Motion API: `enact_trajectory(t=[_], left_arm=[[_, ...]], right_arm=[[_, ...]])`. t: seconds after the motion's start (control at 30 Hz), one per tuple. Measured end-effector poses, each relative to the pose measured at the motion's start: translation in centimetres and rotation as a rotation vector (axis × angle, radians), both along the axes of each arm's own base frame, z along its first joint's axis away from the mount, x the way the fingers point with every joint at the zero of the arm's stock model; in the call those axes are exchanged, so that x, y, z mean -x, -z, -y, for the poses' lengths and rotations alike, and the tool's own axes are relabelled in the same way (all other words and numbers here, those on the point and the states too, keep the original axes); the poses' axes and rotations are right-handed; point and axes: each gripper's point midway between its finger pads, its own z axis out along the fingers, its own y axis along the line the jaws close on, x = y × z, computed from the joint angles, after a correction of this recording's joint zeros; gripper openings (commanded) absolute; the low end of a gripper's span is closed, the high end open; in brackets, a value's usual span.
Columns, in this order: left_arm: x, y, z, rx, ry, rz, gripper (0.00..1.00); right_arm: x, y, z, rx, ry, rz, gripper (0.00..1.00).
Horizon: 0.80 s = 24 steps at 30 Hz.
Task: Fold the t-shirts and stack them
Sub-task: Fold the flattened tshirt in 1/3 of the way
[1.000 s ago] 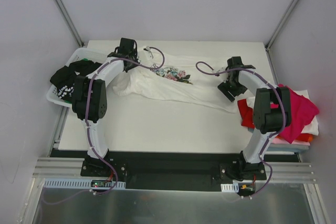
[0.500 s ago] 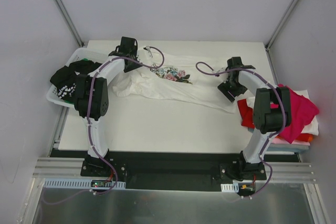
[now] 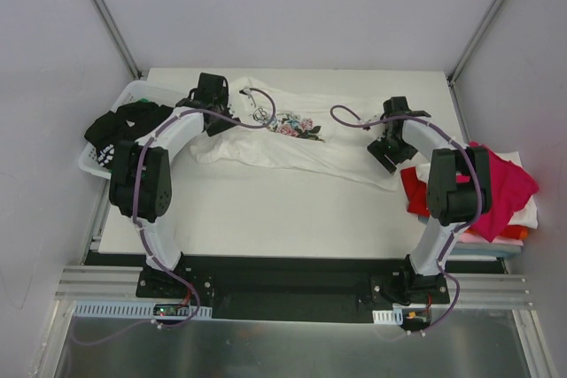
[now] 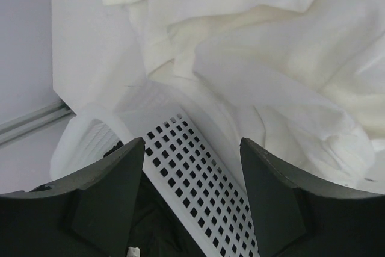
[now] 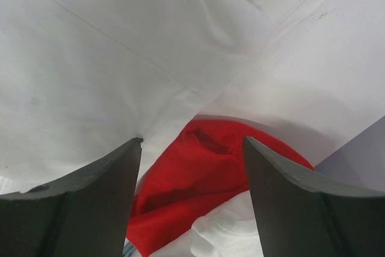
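Tabletop (image 3: 266,210), white, flat and matte, fills the middle of a plain booth with pale grey walls and slanted metal posts (image 3: 102,11) in the far corners. Across the table's far half lies a white t-shirt (image 3: 266,150), soft and rumpled into folds, with a small pink-green floral print near its collar. The left gripper (image 3: 215,95) hangs at the shirt's left end, over the rim of a white plastic basket (image 3: 89,163) pierced by a grid of square holes. Its dark fingers stand apart with nothing between them. A black t-shirt (image 3: 120,121) with white print spills from the basket. The right gripper (image 3: 388,152) sits over the shirt's right end, fingers likewise spread and empty. At the table's right edge a loose heap holds a red t-shirt (image 3: 415,190) and a magenta t-shirt (image 3: 509,181).
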Motion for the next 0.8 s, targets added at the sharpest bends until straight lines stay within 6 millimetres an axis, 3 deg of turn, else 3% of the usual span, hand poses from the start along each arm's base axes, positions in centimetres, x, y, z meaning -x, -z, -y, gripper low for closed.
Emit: enact_trajectory(t=[0.27,0.43,0.57,0.8], left_arm=[[2.7,-4.0,2.3,0.086,0.032,0.073,0.65],[4.4,-2.0,4.0,0.117,0.059,0.018,0.63],[5.4,-0.5,4.2,0.119,0.058,-0.025,0.62],[5.6,0.0,4.2,0.118,0.053,-0.037,0.61]], right_arm=[[0.0,0.0,0.0,0.000,0.000,0.000,0.71],[0.1,0.1,0.0,0.000,0.000,-0.003,0.71],[0.2,0.1,0.0,0.001,0.000,-0.005,0.72],[0.3,0.2,0.0,0.001,0.000,-0.009,0.71]])
